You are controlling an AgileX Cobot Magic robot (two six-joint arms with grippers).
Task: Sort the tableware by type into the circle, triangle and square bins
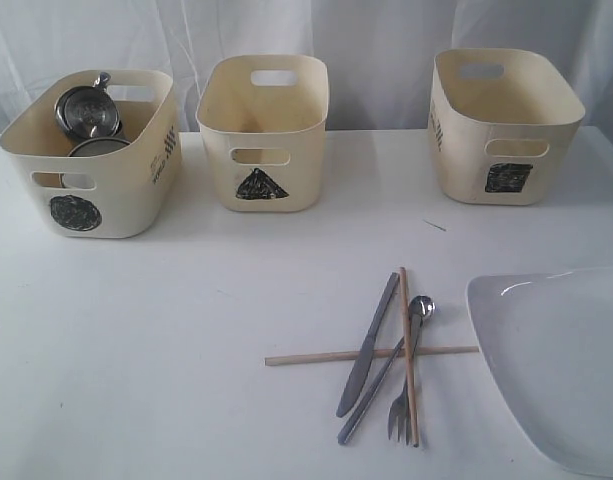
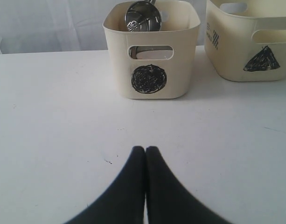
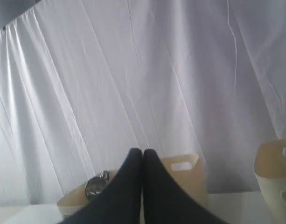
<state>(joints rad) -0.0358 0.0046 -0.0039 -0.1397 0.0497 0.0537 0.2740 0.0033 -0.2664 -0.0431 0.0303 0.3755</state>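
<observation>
exterior view: three cream tubs stand along the top of the frame on a white table. the round-marked tub at upper left holds a steel mug and more steel under it. the triangle-marked tub is upper middle and the square-marked tub upper right. at lower middle a knife, spoon and fork lie bunched with two crossed chopsticks. a white plate fills the lower right corner.

left wrist view: the left gripper is clenched on nothing above bare table, facing the round-marked tub, with the triangle-marked tub beside it.

right wrist view: the right gripper is pressed closed and empty, raised toward a white curtain, with tub rims beyond it.
</observation>
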